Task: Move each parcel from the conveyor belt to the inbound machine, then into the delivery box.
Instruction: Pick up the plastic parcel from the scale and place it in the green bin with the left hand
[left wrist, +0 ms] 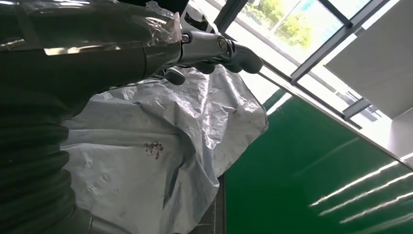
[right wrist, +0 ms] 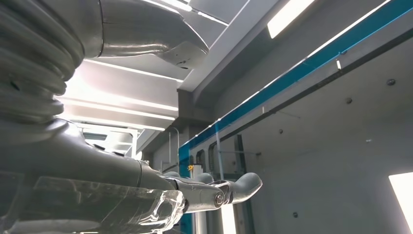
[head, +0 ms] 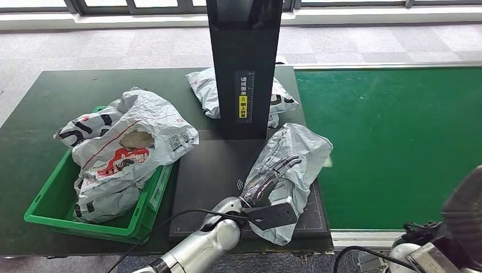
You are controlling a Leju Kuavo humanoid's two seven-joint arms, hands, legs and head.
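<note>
A crumpled grey parcel [head: 298,151] lies on the black platform of the inbound machine [head: 207,170], at its right side next to the conveyor belt [head: 392,142]. My left hand [head: 268,177] lies over this parcel with its fingers stretched out along it. In the left wrist view the fingers [left wrist: 214,46] reach out just above the parcel [left wrist: 156,146] and do not clutch it. My right hand [right wrist: 214,192] points up toward the ceiling with fingers extended and nothing in it. The green delivery box [head: 48,207] at the left holds several grey and white parcels [head: 122,145].
The machine's black post [head: 244,68] with a yellow label stands at the back of the platform. Another grey parcel [head: 206,85] lies behind it on the dark table. The green belt reaches to the right edge. My right arm [head: 463,213] shows at the lower right corner.
</note>
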